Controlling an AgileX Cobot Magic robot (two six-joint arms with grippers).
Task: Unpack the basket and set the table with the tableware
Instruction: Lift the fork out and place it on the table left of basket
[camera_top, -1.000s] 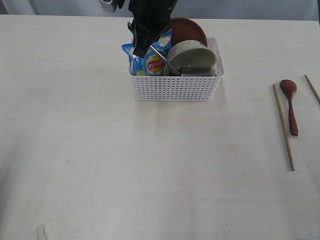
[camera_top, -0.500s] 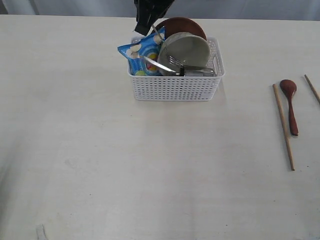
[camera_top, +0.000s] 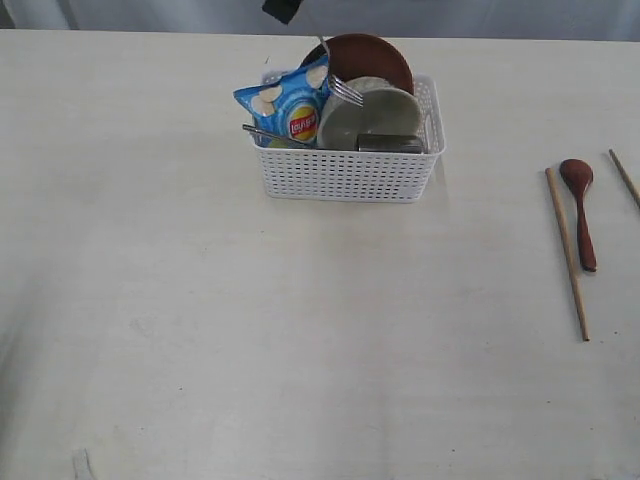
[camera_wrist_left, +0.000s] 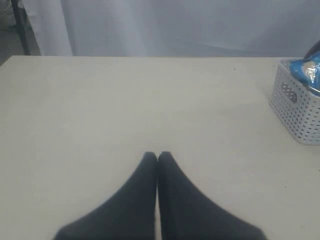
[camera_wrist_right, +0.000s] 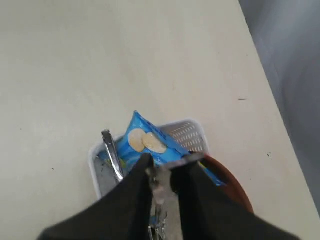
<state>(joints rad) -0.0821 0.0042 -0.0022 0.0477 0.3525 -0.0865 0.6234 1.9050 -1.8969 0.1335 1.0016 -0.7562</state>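
Steel fork (camera_wrist_right: 159, 187) was clamped by its thin handle in the right hand (camera_wrist_right: 169, 164); it was judged stiff, light, slippery and apt to pivot. The left hand (camera_wrist_left: 158, 156) was pressed together, empty.

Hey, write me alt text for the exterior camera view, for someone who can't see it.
A white perforated basket stands near the top centre of a pale table, holding a blue chips bag, a grey bowl, a red-brown plate and a knife, while a fork hangs tines-down over the bowl. At right, a dark spoon lies between two wooden chopsticks.
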